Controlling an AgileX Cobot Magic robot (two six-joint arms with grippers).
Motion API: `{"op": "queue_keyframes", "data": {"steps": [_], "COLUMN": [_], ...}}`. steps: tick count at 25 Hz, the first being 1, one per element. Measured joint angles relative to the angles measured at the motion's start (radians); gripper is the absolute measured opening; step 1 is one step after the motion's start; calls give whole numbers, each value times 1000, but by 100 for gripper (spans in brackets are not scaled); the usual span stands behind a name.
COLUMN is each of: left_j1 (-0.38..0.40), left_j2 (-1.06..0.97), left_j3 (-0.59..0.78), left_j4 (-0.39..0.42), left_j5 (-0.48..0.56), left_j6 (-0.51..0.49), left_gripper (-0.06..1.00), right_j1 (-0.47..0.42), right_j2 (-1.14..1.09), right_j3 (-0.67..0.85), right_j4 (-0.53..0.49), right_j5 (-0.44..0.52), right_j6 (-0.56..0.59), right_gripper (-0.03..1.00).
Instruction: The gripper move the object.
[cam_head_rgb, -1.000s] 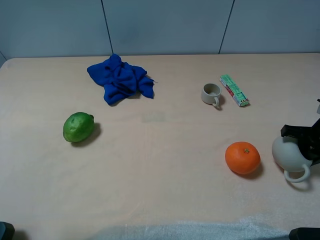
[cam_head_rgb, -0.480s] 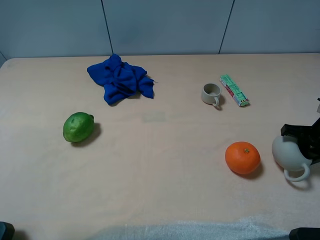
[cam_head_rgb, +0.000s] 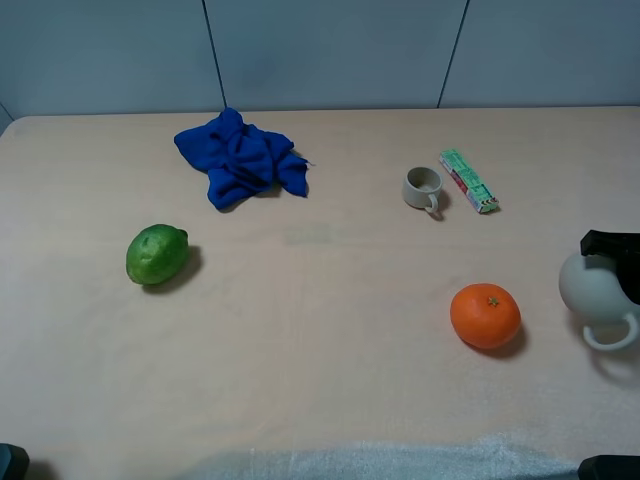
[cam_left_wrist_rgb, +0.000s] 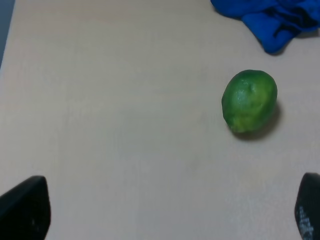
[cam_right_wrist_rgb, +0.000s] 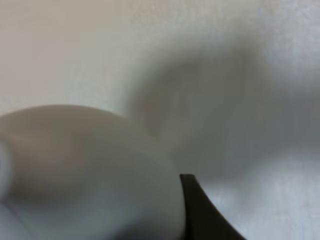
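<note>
At the near left, the left gripper (cam_left_wrist_rgb: 165, 215) hangs over the bare table (cam_head_rgb: 320, 340) with its jaws spread wide and nothing between them; only its two black fingertips (cam_left_wrist_rgb: 24, 210) show at the corners of the wrist view. Toward the near right an orange (cam_head_rgb: 485, 315) sits on the table. To its right but apart from it, at the very right edge of the high view, is the pot (cam_head_rgb: 590, 290). The right gripper (cam_head_rgb: 620, 255) reaches in from that edge, and its jaws are closed on the pot's top (the loop handle faces the near side). The right wrist view is blurred and shows only the pot's pale wall with one black finger against it. Whether the pot's base touches the table cannot be told. Farther back on the left lies a lime (cam_head_rgb: 157, 254), well apart from everything else. Beyond the orange stands a small mug (cam_head_rgb: 423, 188), with a green packet (cam_head_rgb: 468, 180) just to its right. Farthest back, left of centre, is a crumpled blue cloth (cam_head_rgb: 242, 160).
</note>
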Motion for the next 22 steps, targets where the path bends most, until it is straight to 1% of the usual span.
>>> {"op": "queue_keyframes", "data": {"steps": [9, 16, 18, 22], "left_j1": [0, 0, 0, 0], "left_j2": [0, 0, 0, 0], "left_j3": [0, 0, 0, 0], "left_j4": [0, 0, 0, 0], "left_j5": [0, 0, 0, 0], "left_j6": [0, 0, 0, 0], "left_gripper": [99, 99, 99, 99], "right_j1": [0, 5, 31, 118], "right_j2": [-120, -134, -139, -142], "right_j3": [-2, -82, -108, -153], "right_j4": [10, 45, 43, 42], "right_j5": [92, 200, 222, 245], "right_j6": [0, -31, -34, -9], "right_gripper": [0, 0, 0, 0]}}
